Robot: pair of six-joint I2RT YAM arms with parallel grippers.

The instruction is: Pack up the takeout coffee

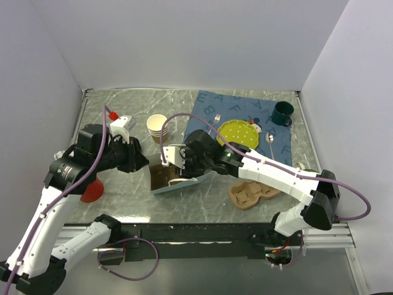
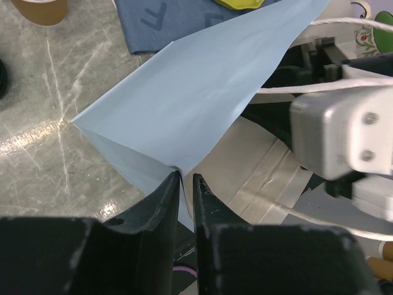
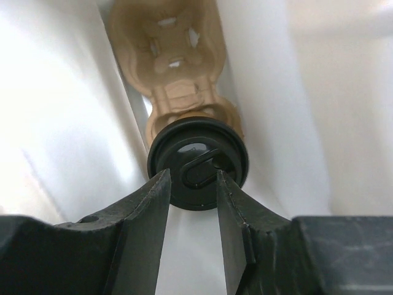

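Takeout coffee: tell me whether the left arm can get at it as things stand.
Probably not. The takeout coffee sits inside the blue bag, and the right gripper hangs open right over its lid, filling the way in. The left gripper has the bag's edge between its fingers, outside it.

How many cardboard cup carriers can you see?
2. One carrier lies on the table, front right; the other carrier is inside the blue bag with the takeout coffee. More may be hidden.

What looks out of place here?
The bag stands upright on the table, its edge pinched by the left hand. Nothing looks spilled or damaged.
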